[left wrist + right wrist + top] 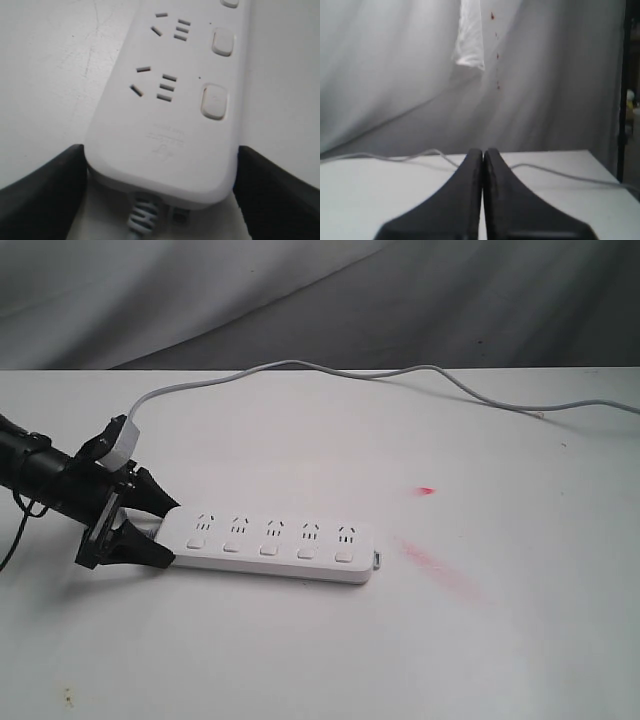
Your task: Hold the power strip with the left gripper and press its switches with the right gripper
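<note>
**Bracing for the press:** The left gripper (pixel 172 532), entering at the left edge of the exterior frame, sets its two black fingers (pixel 40 200) against the long sides of the power strip (pixel 270 540) at the cord end. Its jaws are spread as wide as the bar, apparently to pin it so that a press cannot slide it. The strip lies flat, left of centre, sockets up. Its five switches (pixel 268 549) run in a row along the near side, all uncovered. The cord (pixel 300 365) loops toward the top of the frame and out at the right edge, away from the buttons. The right gripper (pixel 483 152), absent from the exterior frame, hangs above the table (pixel 500 660) with its fingers pressed together into one point, which looks suited to prodding. To the right of the strip and below it the tabletop is bare except for faint red smears (pixel 430 560), so the approach looks free.
</note>
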Controlling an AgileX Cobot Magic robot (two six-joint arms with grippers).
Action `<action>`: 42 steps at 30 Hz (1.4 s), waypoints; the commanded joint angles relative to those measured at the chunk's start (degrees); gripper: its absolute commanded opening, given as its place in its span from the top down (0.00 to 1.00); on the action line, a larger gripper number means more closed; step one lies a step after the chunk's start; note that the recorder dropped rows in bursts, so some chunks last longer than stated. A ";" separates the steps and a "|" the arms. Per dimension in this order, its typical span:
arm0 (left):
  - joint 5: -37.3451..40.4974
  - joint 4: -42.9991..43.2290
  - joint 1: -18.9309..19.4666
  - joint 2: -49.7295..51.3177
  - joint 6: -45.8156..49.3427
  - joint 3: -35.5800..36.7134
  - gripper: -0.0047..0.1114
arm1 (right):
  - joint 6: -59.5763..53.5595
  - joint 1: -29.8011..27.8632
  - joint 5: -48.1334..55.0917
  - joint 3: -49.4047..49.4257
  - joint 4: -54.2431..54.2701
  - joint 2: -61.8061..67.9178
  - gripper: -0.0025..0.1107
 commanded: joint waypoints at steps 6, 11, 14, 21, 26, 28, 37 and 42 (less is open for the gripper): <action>-2.26 5.46 -0.36 1.64 -1.24 1.19 0.42 | 18.45 -0.39 -22.46 0.17 15.20 -0.31 0.98; -2.37 5.48 -0.36 1.64 -1.24 1.19 0.42 | 19.38 -0.39 -23.53 0.17 16.90 -0.31 0.98; -2.37 5.48 -0.36 1.64 -1.24 1.19 0.42 | 19.47 -0.39 -18.18 -1.72 15.00 -0.31 0.98; -2.37 5.48 -0.36 1.64 -1.24 1.19 0.42 | 16.09 -0.39 -5.33 -10.54 9.17 6.07 0.98; -2.37 5.48 -0.36 1.64 -1.24 1.19 0.42 | 14.33 -0.39 7.53 -22.35 0.85 21.43 0.98; -2.37 5.48 -0.36 1.64 -1.24 1.19 0.42 | 13.65 -0.39 9.05 -27.62 0.00 27.51 0.98; -2.37 5.48 -0.36 1.64 -1.24 1.19 0.42 | -0.93 -0.39 30.67 -53.90 1.74 54.06 0.98; -2.37 5.70 -0.36 1.64 -1.24 1.19 0.42 | -20.14 -0.39 40.80 -65.70 15.37 64.88 0.98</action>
